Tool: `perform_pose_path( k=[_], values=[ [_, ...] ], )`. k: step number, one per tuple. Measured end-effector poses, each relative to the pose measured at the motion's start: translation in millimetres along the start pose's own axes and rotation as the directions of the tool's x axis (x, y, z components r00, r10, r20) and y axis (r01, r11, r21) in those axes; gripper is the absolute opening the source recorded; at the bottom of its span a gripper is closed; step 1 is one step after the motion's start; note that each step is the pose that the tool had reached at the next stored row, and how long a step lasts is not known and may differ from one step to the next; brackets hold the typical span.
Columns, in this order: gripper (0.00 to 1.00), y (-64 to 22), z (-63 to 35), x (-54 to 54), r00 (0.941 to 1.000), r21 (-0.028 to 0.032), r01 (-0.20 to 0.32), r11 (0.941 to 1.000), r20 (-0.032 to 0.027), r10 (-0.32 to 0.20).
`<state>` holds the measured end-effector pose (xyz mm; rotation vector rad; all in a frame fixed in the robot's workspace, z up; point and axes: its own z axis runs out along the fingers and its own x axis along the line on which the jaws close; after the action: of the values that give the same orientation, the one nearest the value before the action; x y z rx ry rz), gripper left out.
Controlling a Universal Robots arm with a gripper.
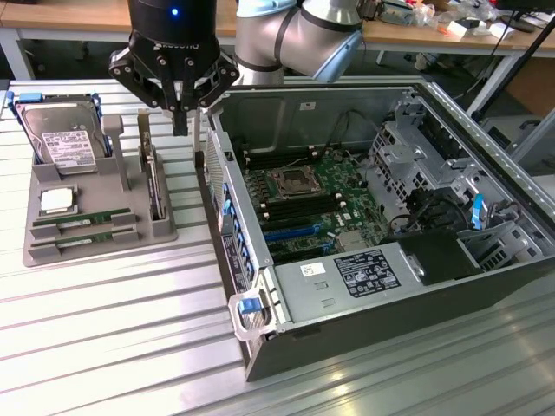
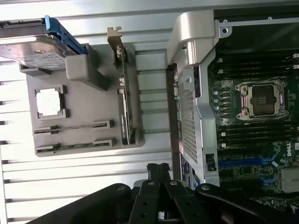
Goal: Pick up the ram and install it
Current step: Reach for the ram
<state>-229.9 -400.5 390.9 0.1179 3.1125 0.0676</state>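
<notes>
The pincer (image 1: pixel 179 126) hangs above the bench (image 1: pixel 113 329), over the strip between the grey tray (image 1: pixel 161 230) and the open computer case (image 1: pixel 253 347). Its fingers are pressed together with nothing between them.

The ram (image 1: pixel 82 218) sits in a groove at the near end of the tray, on the exterior view's left. A second, matching stick (image 1: pixel 92 238) lies in the next groove, just nearer. Both stand on their long edge with the top edge proud of the tray, probably so that fingers can close on each from above. Neither has been lifted, and both are well apart from the pincer.

The same tray holds a hard drive (image 1: pixel 61 143) at its far end, a square silver chip (image 1: pixel 56 201) in its own pocket, and a card with a metal bracket (image 1: pixel 154 182) upright along the right side, almost under the pincer.

The case lies on its side with the open face up, so the green board (image 1: pixel 303 204) and its long black memory slots (image 1: pixel 295 211) beside the empty chip socket (image 1: pixel 289 182) face upward. That looks meant to let a stick be pushed straight down.
</notes>
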Motion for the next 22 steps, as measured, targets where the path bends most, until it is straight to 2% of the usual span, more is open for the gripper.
perform_pose_path(
  k=[22],
  values=[
    [0.11, -4.3, 0.8, 10.8, 1.0000, -0.0001, 0.000, 1.0000, 0.0000, 0.000]
  ],
)
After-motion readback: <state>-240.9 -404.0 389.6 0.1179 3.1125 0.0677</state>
